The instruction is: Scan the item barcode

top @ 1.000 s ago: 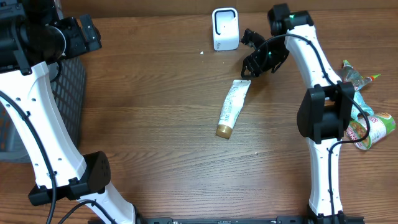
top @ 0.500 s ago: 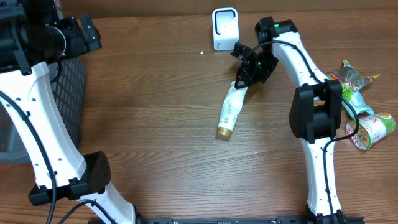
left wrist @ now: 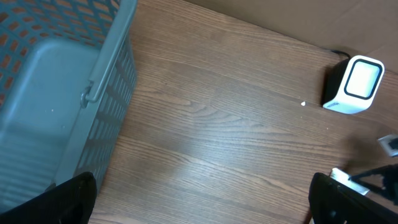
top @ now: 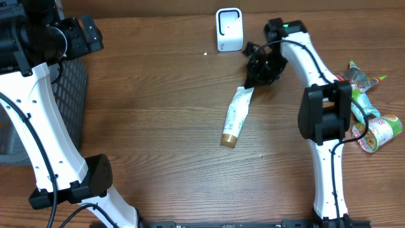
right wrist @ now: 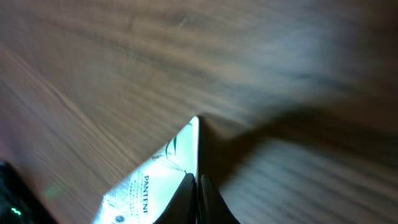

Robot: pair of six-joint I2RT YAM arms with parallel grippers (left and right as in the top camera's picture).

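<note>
The item is a white tube [top: 235, 117] with a gold cap, lying slanted on the wooden table. Its flat crimped end points toward the white barcode scanner [top: 229, 28] at the back edge. My right gripper [top: 253, 79] is down at that crimped end. In the right wrist view its fingers [right wrist: 198, 193] are pressed together on the thin edge of the tube [right wrist: 155, 186], whose printed face shows to their left. My left gripper [left wrist: 208, 205] hangs open, high over the table's left side, with nothing between its fingers. The scanner [left wrist: 354, 84] shows at the right of that view.
A grey mesh basket [top: 71, 95] stands at the left edge, directly under the left arm; it fills the left of the left wrist view [left wrist: 50, 93]. Green snack packets and a cup [top: 373, 130] lie at the far right beside the right arm's elbow.
My right gripper came down to the tube's crimped end and went from open to shut on it. The tube slid slightly toward the table's front. The left arm has not moved.
</note>
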